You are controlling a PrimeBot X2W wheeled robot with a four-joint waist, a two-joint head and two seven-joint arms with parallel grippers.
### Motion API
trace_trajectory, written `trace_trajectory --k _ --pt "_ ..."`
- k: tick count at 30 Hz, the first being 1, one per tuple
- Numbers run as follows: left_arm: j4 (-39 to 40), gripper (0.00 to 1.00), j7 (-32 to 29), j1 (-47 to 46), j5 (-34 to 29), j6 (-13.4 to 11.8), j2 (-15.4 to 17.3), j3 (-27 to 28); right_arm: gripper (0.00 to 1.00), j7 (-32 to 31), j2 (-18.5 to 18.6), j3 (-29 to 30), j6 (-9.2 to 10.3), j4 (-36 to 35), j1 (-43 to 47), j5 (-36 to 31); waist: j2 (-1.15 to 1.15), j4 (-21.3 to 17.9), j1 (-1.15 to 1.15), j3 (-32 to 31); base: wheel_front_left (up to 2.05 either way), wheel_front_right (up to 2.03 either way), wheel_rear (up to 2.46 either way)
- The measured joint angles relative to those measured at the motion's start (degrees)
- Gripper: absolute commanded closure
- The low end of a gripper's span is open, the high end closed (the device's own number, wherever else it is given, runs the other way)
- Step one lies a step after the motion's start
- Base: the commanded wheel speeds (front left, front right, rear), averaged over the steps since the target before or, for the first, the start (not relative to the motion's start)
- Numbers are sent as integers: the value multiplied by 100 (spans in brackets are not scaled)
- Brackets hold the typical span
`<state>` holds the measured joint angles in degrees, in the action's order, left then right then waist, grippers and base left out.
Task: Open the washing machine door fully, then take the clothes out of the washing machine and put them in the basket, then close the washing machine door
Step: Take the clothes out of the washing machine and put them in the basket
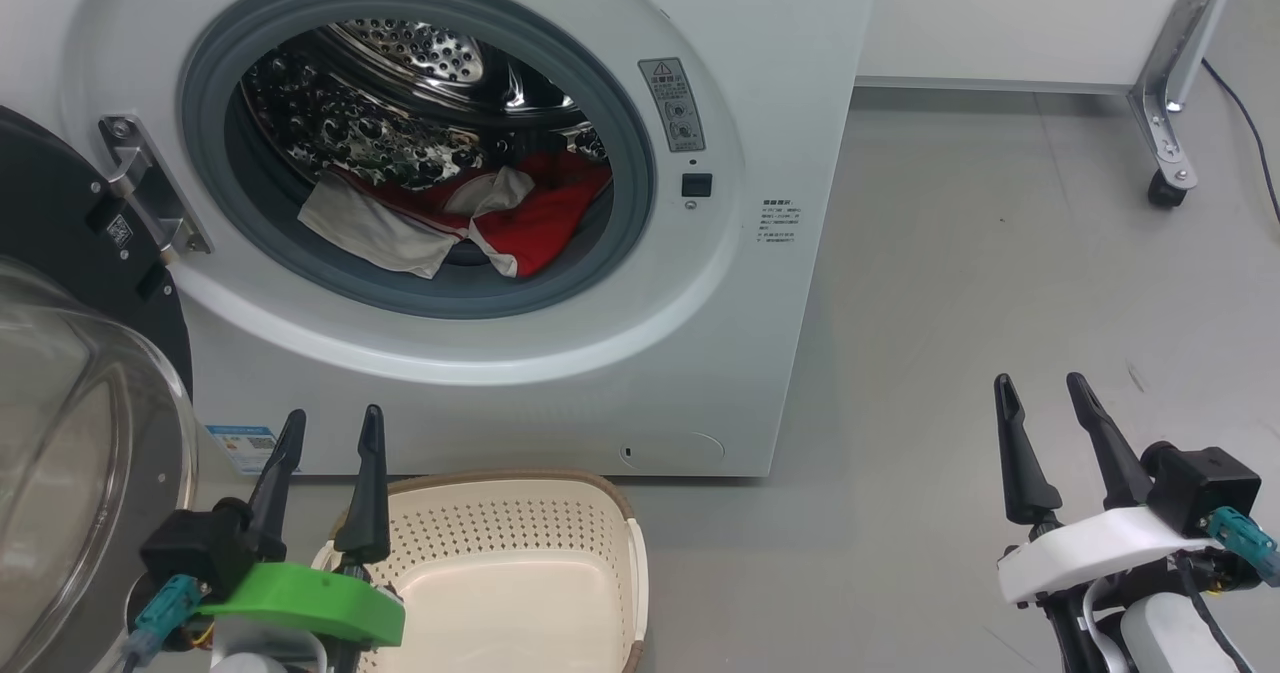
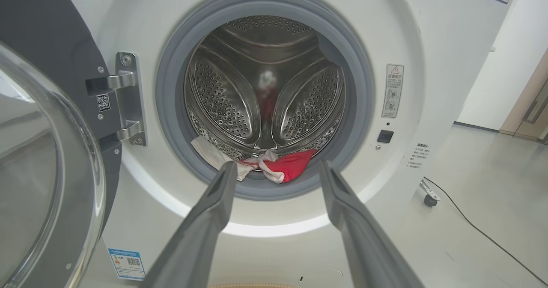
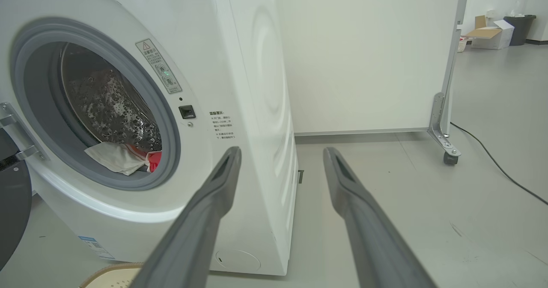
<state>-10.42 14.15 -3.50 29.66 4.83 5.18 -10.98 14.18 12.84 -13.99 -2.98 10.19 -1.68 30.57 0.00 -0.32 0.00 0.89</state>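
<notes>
The white washing machine (image 1: 780, 43) fills the upper left of the head view, and its door (image 1: 70, 433) hangs swung open at the far left. Red and white clothes (image 1: 470, 218) lie at the front of the steel drum, over the grey seal. The cream basket (image 1: 520, 573) stands empty on the floor below the opening. My left gripper (image 1: 333, 421) is open beside the basket, well short of the drum; the left wrist view has the clothes (image 2: 287, 166) between its fingers. My right gripper (image 1: 1040, 385) is open over bare floor to the machine's right.
A white panel on a metal leg with a castor (image 1: 1165, 188) stands at the back right, with a black cable (image 1: 1255, 133) trailing on the grey floor. Cardboard boxes and a dark bin (image 3: 518, 29) sit far off in the room.
</notes>
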Motion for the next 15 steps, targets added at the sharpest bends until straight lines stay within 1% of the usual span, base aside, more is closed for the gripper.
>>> trace_trajectory --k 4,15 --pt "-20 0 -1 19 -62 0 4 -51 0 0 0 -3 -44 0 14 0 0 6 0 -8 13 -13 0" --pt "-32 0 -1 66 -96 0 8 -81 0 0 -1 -26 -46 2 84 -8 0 13 0 -18 0 0 0"
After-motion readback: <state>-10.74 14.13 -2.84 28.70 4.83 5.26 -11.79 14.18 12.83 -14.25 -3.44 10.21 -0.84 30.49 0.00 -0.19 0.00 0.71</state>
